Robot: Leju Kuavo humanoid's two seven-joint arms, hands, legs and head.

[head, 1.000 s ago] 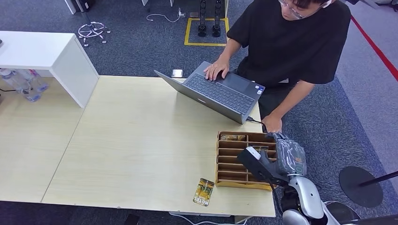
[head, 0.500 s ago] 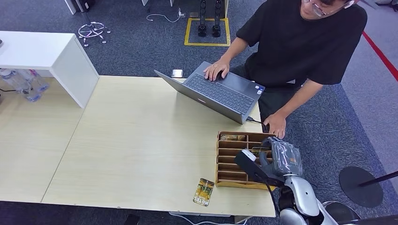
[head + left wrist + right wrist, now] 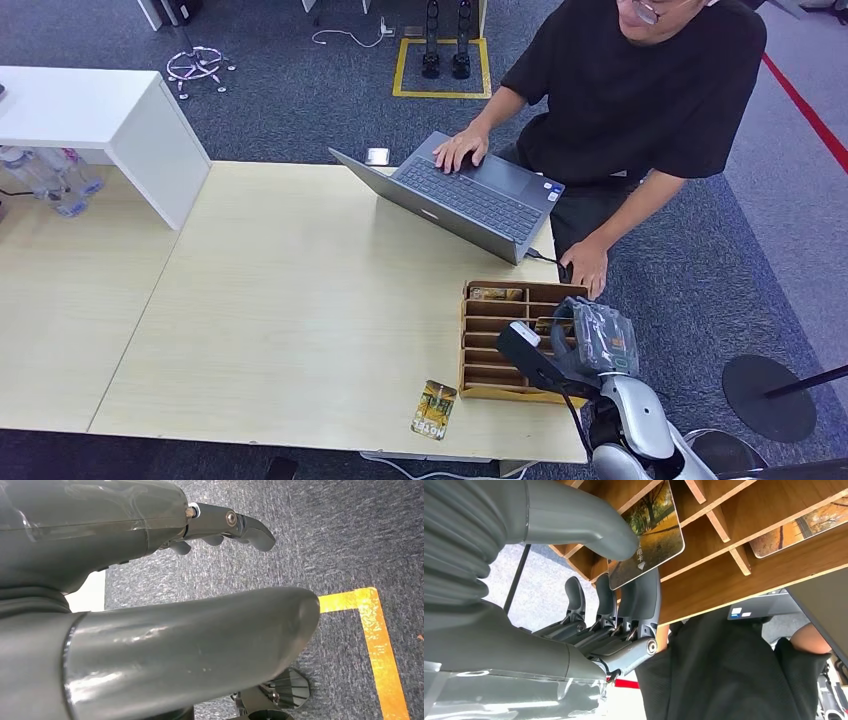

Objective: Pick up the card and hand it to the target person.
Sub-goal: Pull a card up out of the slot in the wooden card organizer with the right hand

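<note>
Right hand (image 3: 624,610) pinches card (image 3: 649,535) thumb-to-finger, card half out of rack (image 3: 495,340); person (image 3: 640,110) just beyond.

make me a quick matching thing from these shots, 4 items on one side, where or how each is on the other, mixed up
Things
1. laptop
2. card pinched by right hand
3. loose card
4. left hand

Places or states
A. lying flat near the table's front edge
B. at the wooden rack
C. hanging over grey carpet
D. open, a person's hand on it

Pairs: 1-D, 2-B, 3-A, 4-C
</note>
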